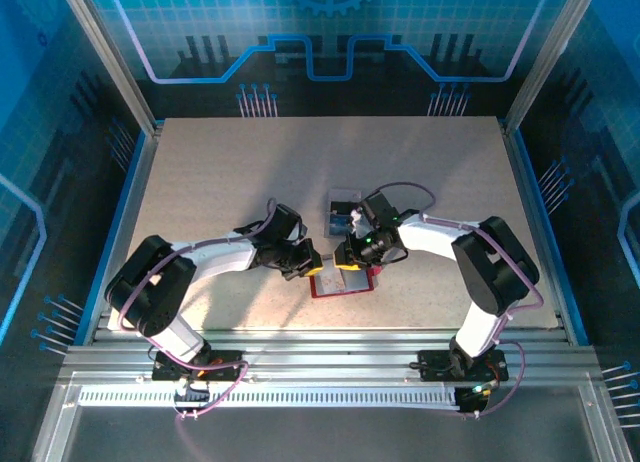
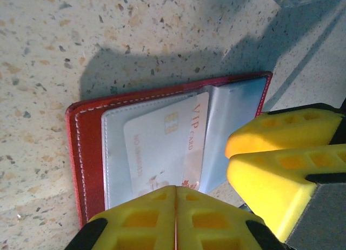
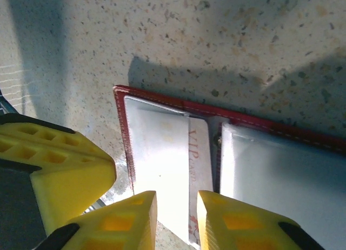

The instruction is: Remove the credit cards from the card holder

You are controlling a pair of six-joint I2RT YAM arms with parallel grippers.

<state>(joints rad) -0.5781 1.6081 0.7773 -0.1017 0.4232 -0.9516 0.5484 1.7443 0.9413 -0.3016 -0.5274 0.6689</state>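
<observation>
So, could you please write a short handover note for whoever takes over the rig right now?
Left claw: shut, at the far left corner of the open red card holder; whether it pins it down, I cannot tell.
Right claw: jaws apart, astride the end of the pale VIP card, not clamped yet.
Things: the holder lies open on the table, with the VIP card in its clear sleeve; a clear plastic box stands just beyond it.
Done: no loose cards seen out yet.
Left: grip the VIP card, slide it out, then check the other sleeves.

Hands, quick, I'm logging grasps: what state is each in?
Left hand: shut; holding anything, cannot tell.
Right hand: open over the VIP card.
</observation>
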